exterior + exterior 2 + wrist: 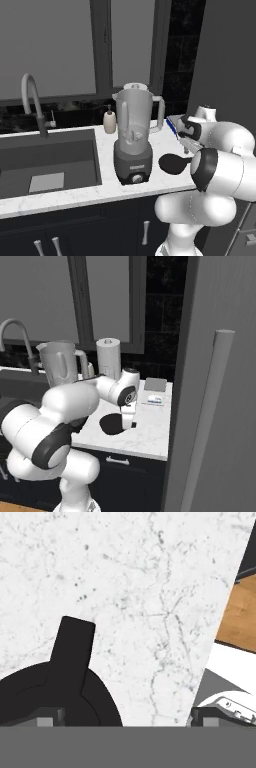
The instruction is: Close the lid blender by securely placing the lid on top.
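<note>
Lid [172, 163] lies flat on the marble counter [100, 187], right of the blender [133, 135], apart from it; jar top open. Pincer [128, 424] points down at the lid's right edge. Hand view: fingers spread wide, one fingertip [47, 717] over the disc, tab pointing away; contact with the lid cannot be told. Soap bottle [109, 121] stands behind the blender.

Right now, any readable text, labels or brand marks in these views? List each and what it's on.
Nothing legible.
Dark grey motor base of the clear-jar blender: a small pale label strip above the round knob, too blurred to read.
Small white object with a blue mark on the white marble counter: mark too small to read.
Flat round black lid: no marking visible.
Small beige soap bottle: no label visible.
</note>
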### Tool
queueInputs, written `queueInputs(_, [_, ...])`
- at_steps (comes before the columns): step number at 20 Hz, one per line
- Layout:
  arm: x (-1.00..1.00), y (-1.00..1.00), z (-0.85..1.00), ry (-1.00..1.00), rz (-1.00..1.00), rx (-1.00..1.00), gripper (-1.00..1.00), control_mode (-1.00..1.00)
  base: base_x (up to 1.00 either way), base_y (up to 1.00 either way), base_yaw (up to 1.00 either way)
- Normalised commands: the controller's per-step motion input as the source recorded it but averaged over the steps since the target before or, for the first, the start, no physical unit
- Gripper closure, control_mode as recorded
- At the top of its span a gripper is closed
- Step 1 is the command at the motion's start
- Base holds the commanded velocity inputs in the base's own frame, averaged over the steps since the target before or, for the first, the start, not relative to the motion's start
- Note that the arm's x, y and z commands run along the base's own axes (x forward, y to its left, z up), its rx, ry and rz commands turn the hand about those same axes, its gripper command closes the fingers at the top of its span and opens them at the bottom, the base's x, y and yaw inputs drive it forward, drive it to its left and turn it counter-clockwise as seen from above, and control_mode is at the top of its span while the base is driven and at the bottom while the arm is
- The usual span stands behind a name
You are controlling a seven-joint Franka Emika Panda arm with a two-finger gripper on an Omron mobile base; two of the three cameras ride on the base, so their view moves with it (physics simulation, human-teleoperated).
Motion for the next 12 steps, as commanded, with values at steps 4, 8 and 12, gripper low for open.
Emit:
queueInputs(4, [0.19,0.0,-0.18,0.0,0.0,0.0,-1.0,-1.0,0.0,0.0,0.0])
queueInputs(8, [0.18,0.0,-0.17,0.0,0.0,0.0,-1.0,-1.0,0.0,0.0,0.0])
queueInputs(12, [0.17,0.0,-0.2,0.0,0.0,0.0,-1.0,-1.0,0.0,0.0,0.0])
